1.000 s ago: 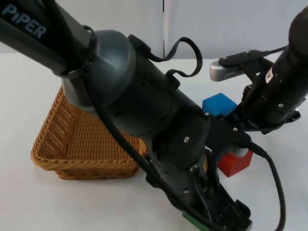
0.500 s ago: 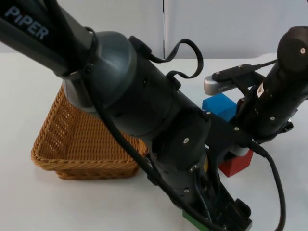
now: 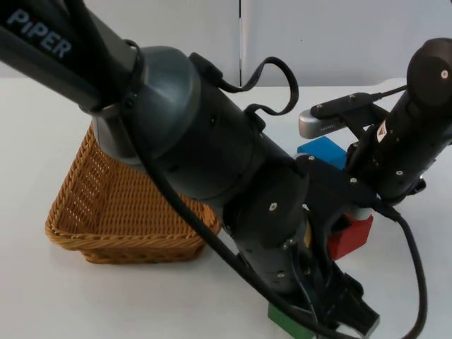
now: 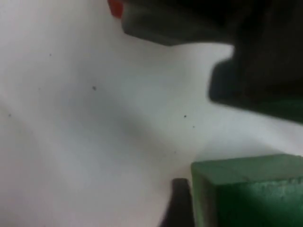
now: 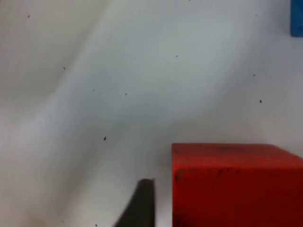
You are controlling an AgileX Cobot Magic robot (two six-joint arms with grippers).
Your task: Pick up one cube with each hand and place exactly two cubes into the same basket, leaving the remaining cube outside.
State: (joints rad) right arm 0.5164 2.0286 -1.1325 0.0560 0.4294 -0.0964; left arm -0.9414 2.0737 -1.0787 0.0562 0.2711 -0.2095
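A green cube (image 3: 288,321) (image 4: 251,191) lies at the table's front edge, and my left gripper (image 3: 333,316) is closing around it, still half open, one black fingertip (image 4: 180,204) just beside its side. My right gripper (image 3: 357,212) is lowered over the red cube (image 3: 352,236) (image 5: 236,184) and stands open, its fingertip (image 5: 144,198) a small gap away from the cube's side. The blue cube (image 3: 323,151) rests on the table just behind the red one. A wicker basket (image 3: 106,212) stands to the left, partly hidden by the left arm, with nothing seen in its visible part.
The bulky left arm (image 3: 212,162) crosses the middle of the top view and hides the table between the basket and the cubes. Bare white table (image 3: 85,304) lies in front of the basket. The grey partition wall (image 3: 318,35) closes the back.
The right arm came down and leftward onto the red cube. The left arm's wrist shifted slightly at the front edge, and more of the green cube shows under it.
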